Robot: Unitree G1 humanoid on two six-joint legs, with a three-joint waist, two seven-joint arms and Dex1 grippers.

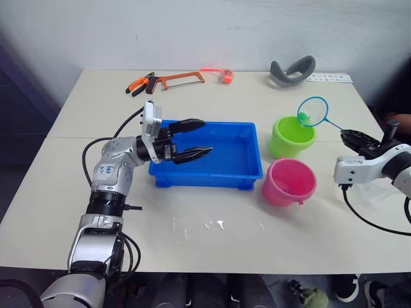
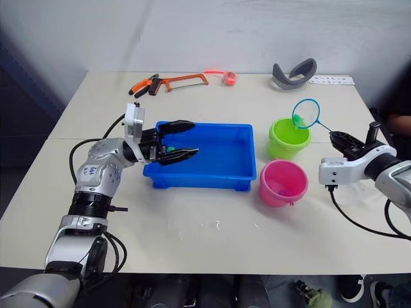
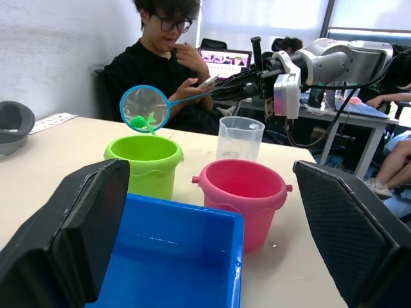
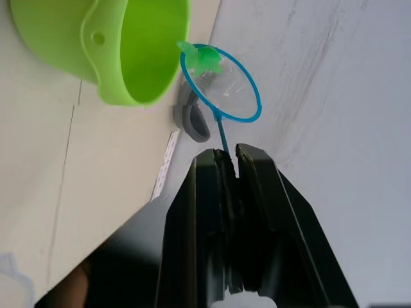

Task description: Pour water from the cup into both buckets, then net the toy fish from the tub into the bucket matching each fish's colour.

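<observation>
Table (image 1: 192, 244), pale and matte, carries everything we describe; a white wall rises behind it. At its centre we see the tub (image 1: 212, 160), a shallow bright blue tray with a raised rim. Our left gripper (image 1: 192, 139) hovers over the tub's left end, its black fingers spread wide and empty. Just right of the tub stand the lime green bucket (image 1: 292, 136), farther back, and the pink bucket (image 1: 290, 181), nearer us. The clear cup (image 3: 239, 137) stands beyond the pink bucket, away from the tub. Right of the buckets, our right gripper (image 1: 352, 136) pinches the thin handle of the net (image 1: 313, 111), whose light blue hoop hangs over the green bucket, holding a green fish (image 3: 140, 120). Bare tabletop lies open in front of the tub.
</observation>
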